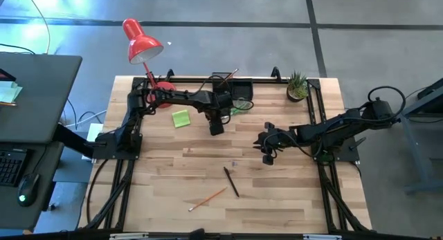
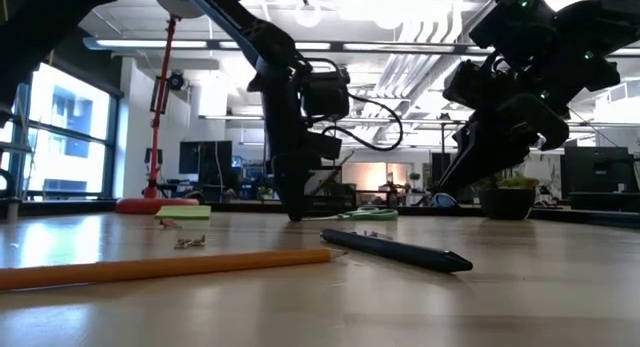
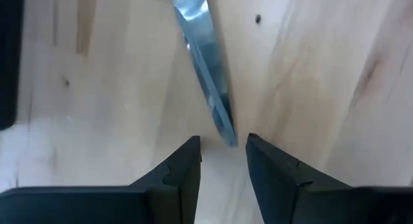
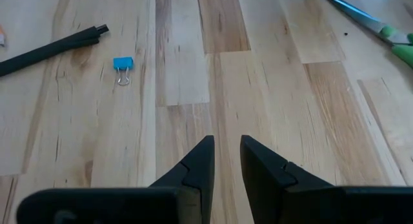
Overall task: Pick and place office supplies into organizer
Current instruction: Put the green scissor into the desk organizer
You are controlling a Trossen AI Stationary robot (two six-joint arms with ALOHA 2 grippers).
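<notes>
Scissors [image 3: 208, 75] lie flat on the table [image 1: 277, 198] just beside the organizer [image 1: 239, 93], blade tip pointing between the parted fingers of the left gripper [image 3: 222, 161], lowered there, it seems, to take them. Right gripper [image 4: 226, 161] hovers mid-table, fingers slightly apart, empty. Pen [image 1: 231, 182] and pencil [image 1: 208, 198] wait nearer the front.

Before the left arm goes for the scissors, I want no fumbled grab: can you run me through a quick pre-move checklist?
1. Left claw open with a gap between its fingers: ok.
2. Steel blade of the green-handled scissors lined up with that gap: ok, the tip lies just ahead of the fingers.
3. Blade already between the fingers: not ok.
4. Right claw clear of the scissors: ok, it is over bare wood, apart.
5. Low black rectangular organizer has room: cannot tell.
</notes>
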